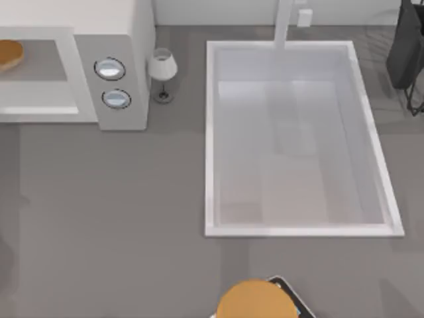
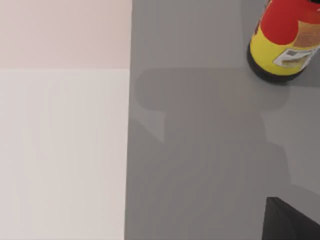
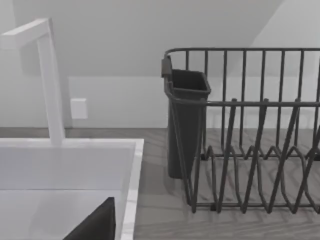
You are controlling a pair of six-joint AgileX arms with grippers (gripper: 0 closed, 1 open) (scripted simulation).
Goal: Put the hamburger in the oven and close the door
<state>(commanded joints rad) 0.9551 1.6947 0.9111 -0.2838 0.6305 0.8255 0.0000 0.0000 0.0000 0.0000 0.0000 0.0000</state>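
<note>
Hamburger (image 1: 6, 54) sits in the oven (image 1: 122, 40) cavity, door (image 1: 36, 106) open. Honestly can't tell if either arm's fingers are spread or closed.

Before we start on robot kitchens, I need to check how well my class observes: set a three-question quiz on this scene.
1. True or false: the hamburger lies in the oven cavity.
2. What stands between the oven and the sink? A kettle; B glass; C pan.
3. Fill in: the oven's side panel has ___ dials.
Key: 1 true; 2 B; 3 two.
</note>
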